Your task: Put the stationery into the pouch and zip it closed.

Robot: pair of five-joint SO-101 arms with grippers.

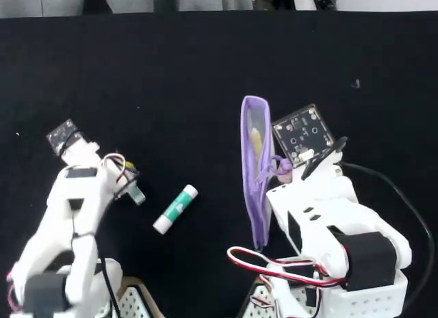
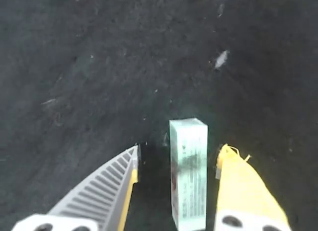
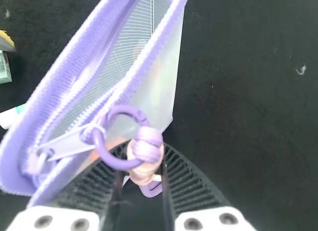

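left tool (image 2: 180,152): open, straddling teal block (image 2: 189,176) at near left, not clamped
right tool (image 3: 141,164): pinched shut on knot of pouch's zip pull; pouch stands on edge, right of centre
glue stick (image 1: 176,208): lying on bench (image 1: 205,58) between arms
risk: block sits off-centre in the jaws, so closing may twist or flick it out

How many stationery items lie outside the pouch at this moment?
2. A pale green block sits inside the open left gripper; a green-and-white stick lies on the table between the arms. The pouch holds something yellow, maybe more.
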